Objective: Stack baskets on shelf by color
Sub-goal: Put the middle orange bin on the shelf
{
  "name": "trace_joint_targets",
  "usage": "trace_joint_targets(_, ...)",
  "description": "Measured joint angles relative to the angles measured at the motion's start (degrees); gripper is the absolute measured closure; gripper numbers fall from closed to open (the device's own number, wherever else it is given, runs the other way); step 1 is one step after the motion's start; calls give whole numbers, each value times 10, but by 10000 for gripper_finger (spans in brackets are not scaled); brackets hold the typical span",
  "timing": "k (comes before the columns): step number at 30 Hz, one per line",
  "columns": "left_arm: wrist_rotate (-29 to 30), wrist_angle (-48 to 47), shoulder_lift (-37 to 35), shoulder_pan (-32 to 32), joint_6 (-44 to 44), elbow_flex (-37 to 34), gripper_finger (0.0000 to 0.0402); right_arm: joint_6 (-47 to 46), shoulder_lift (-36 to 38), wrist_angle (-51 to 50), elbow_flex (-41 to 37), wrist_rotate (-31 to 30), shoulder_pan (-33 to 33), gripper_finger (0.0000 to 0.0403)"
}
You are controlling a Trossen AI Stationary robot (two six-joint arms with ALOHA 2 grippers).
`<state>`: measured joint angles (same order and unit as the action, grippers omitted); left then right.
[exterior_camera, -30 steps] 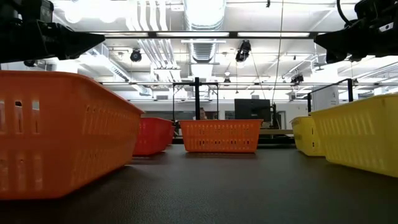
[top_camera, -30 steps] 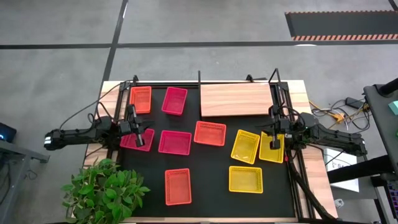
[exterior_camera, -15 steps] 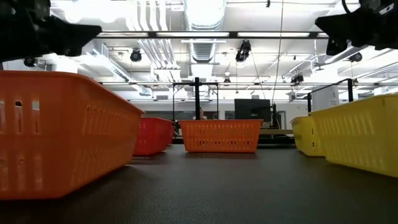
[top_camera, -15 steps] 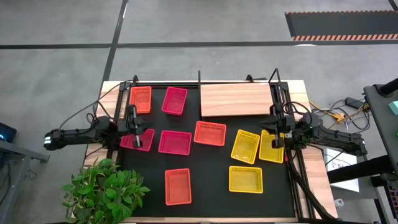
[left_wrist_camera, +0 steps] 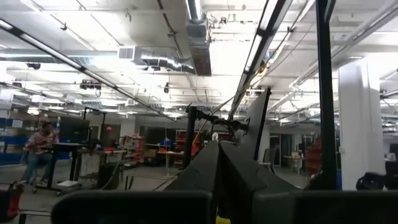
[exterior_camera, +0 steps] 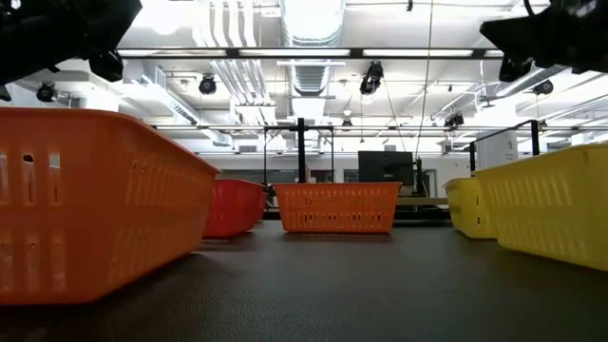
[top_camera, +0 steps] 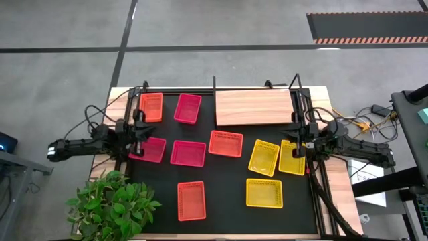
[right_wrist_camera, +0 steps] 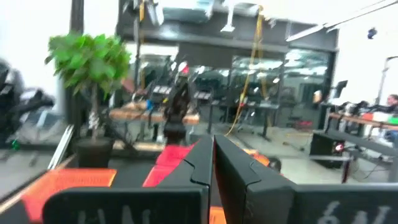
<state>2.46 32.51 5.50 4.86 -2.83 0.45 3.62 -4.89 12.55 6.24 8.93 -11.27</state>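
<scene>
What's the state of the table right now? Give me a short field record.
shelf: bare wooden board at the far edge of the mat, nothing on it
orange baskets: three, far left, middle, near
pink baskets: three, far, left, middle
yellow baskets: three on the right
stacked: none yet
left hand: shut, empty, beside the left pink basket
right hand: shut, empty, beside the shelf's right end

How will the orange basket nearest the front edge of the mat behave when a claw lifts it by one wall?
The orange basket looks like thin perforated plastic, so probably light, with a slightly flexing wall. It is shallow and flat-bottomed, so it should slide rather than tip.
</scene>
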Motion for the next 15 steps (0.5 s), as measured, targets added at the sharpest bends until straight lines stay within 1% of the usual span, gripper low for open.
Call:
trace_joint_targets(4, 9, 1, 0, 0, -13, 0, 402, 20, -35, 57, 0, 0, 0, 394)
trace_joint_targets(9, 12, 11, 1, 0, -13, 0, 402, 55, -105, 121, 0, 0, 0, 394)
trace_joint_targets(11, 12, 20, 1, 0, -12, 0, 402, 65, -134, 140, 0, 0, 0, 394)
trace_joint_targets(15, 13, 42, 4, 0, -11, 0, 402, 75, -182, 142, 12, 1, 0, 394)
